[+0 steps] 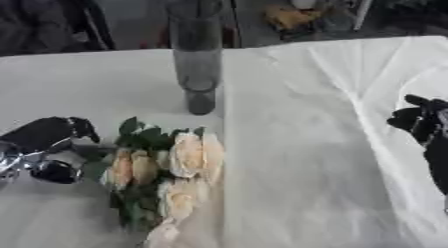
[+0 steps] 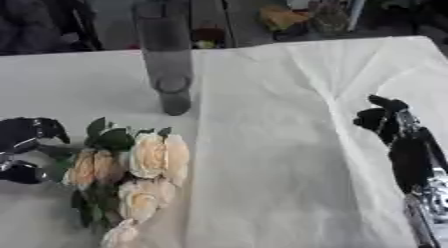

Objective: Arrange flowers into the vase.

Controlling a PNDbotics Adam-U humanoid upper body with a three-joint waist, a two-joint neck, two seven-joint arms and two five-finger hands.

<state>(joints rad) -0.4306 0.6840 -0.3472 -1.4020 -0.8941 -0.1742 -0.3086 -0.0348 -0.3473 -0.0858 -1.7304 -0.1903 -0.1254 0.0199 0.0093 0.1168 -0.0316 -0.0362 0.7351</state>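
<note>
Left hand [image 1: 48, 142] curled beside flowers [image 1: 166, 167], vase [image 1: 196, 52] near far edge, right hand [image 2: 394, 132] curled, empty

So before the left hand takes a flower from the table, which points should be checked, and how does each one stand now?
1. Tall grey glass vase upright on the table: ok.
2. Vase has no flowers in it: ok.
3. Bunch of cream and peach roses with green leaves lies flat, in front of the vase: ok.
4. Left hand beside the leaves, fingers curled; whether it already holds a stem: cannot tell.
5. Right hand away from flowers and vase, at the right edge: ok.
6. White tablecloth is creased, which might catch a stem: cannot tell.
</note>
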